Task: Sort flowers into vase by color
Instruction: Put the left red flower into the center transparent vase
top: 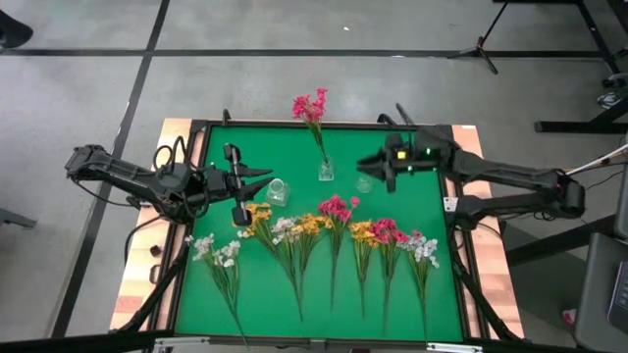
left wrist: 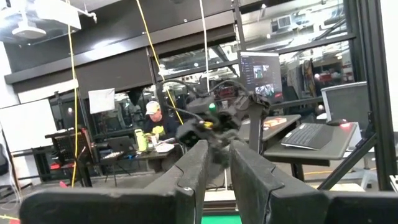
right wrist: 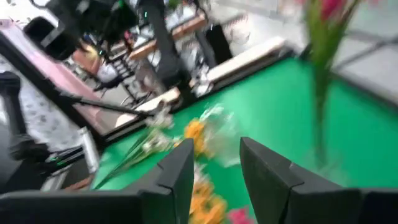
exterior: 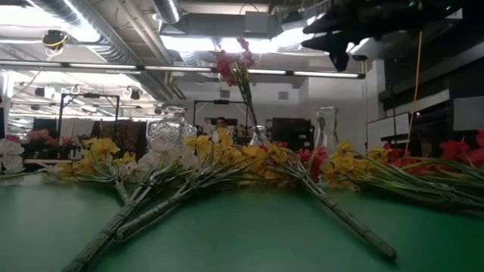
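Several flowers lie in a row on the green table (top: 432,196), stems toward the near edge: white (top: 218,250), yellow (top: 312,224) and pink (top: 338,207) sprigs. One pink flower (top: 310,106) stands in a narrow glass vase (top: 326,170). A cut-glass vase (top: 278,191) and a clear vase (top: 364,182) stand on either side of it. My left gripper (top: 261,176) hovers left of the cut-glass vase, open by a narrow gap (left wrist: 219,155). My right gripper (top: 369,165) hovers above the clear vase, open and empty (right wrist: 216,158).
The low view shows the sprigs (exterior: 219,162) crossing the table in front of the three vases, with the right arm (exterior: 355,30) high above. A dark raised frame (top: 294,125) edges the table. Bare green surface lies between the vases and the far edge. A person (left wrist: 152,115) sits far behind.
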You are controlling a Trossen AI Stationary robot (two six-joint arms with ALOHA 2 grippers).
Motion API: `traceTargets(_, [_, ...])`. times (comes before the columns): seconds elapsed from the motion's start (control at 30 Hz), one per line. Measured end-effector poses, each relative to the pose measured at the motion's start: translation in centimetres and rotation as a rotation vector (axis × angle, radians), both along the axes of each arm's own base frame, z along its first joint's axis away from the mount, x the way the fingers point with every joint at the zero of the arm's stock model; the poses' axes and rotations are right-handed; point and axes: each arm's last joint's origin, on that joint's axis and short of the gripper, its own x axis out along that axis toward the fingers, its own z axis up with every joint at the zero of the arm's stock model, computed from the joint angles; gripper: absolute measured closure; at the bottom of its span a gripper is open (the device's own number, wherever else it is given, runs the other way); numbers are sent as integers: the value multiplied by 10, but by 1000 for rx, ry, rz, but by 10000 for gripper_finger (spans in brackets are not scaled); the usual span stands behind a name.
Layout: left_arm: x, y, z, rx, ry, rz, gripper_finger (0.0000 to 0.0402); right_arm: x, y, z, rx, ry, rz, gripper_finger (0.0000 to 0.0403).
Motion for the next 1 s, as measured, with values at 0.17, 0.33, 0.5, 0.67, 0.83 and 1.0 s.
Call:
traceTargets(0.17, [0, 0, 0, -47, -11, -13, 337, 7, 43, -8, 148, 100, 25, 271])
traceTargets(0.33, [0, 0, -1, -94, -16, -26, 337, 12, 89, -17, 263, 168, -11, 272])
traceTargets(0.5, [1, 0, -2, -95, -8, -26, 337, 18, 134, -36, 343, 228, -128, 272])
traceTargets(0.67, [1, 0, -2, -138, -10, -38, 337, 28, 169, -66, 371, 291, -244, 272])
traceTargets(0.83, [1, 0, -4, -160, 4, -43, 337, 48, 194, -90, 358, 358, -290, 272])
traceTargets(1.0, [1, 0, -5, -182, 5, -49, 337, 74, 206, -96, 369, 373, -326, 272])
